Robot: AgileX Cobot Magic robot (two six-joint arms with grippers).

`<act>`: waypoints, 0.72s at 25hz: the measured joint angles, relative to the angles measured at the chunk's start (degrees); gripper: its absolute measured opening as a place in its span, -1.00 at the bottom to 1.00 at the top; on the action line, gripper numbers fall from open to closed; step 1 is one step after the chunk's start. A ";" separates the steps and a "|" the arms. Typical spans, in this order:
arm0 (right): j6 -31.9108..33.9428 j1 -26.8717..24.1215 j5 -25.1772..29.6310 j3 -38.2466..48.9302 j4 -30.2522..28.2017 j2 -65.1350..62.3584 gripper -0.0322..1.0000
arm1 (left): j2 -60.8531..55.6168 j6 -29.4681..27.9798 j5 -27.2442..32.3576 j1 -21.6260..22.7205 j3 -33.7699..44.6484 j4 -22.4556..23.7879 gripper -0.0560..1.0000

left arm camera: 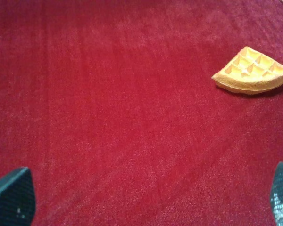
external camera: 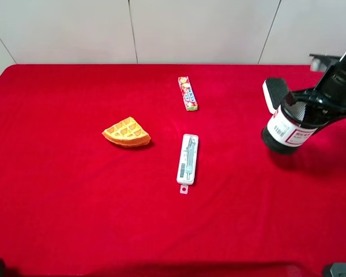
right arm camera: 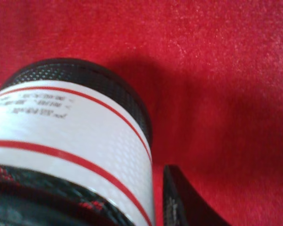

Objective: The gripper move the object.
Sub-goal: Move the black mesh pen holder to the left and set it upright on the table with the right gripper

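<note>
Pen cup [external camera: 281, 140] tilted in right claw [external camera: 309, 108] (white-and-red label [external camera: 289, 128], print unreadable).

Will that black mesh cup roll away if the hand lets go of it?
Probably, yes: the pen cup is round and tilted in the right hand, so it may tip and roll. Its wire mesh looks light.

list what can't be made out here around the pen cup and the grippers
Print on the pen cup label: too small in exterior high, blurred in right wrist.
One end of the eraser: hidden behind the pen cup, exterior high.
The right gripper: right wrist shows one finger; the cup hides the rest.
The left gripper: only fingertips show, cut off by left wrist's frame edge.
</note>
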 joint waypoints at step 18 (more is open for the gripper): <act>7.30 15.06 11.63 -19.07 0.00 -2.71 -0.81 | 0.00 0.00 0.00 0.00 0.00 0.00 0.99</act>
